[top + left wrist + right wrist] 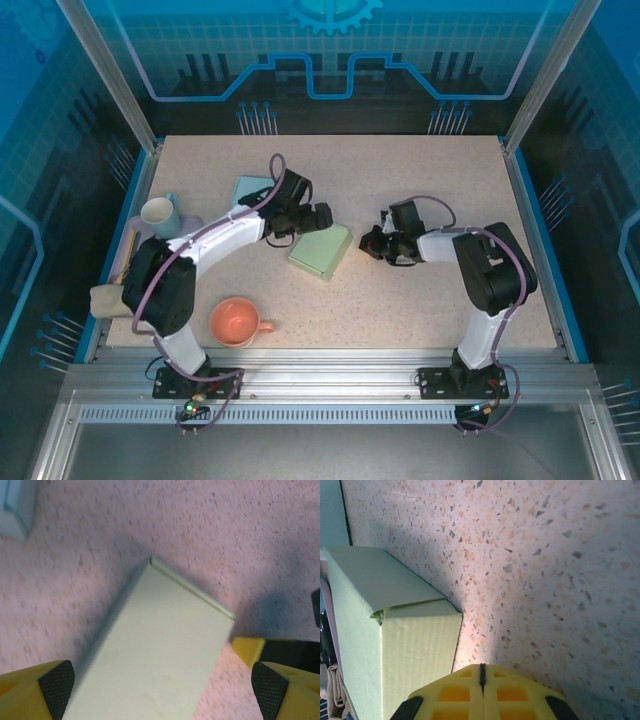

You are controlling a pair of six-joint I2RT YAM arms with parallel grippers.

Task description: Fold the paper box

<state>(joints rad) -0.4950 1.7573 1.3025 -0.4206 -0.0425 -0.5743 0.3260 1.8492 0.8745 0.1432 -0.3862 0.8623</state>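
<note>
From above, the pale green paper box [320,251] lay mid-table between the arms, with open table [420,180] beyond. An orange cup [236,322] stood near the front edge. The left wrist view showed the left gripper [163,686] spread wide astride the box, apparently not touching. The right wrist view showed the right gripper [482,675] pinched closed and empty beside the box's tucked end.

Bare tabletop [430,170] lies from 12 to 2 o'clock of the paper box [320,251]. Obstacles: teal object [250,186] at 10 o'clock, white mug [159,212] at 9 o'clock, orange mug [235,322] at 8 o'clock
</note>
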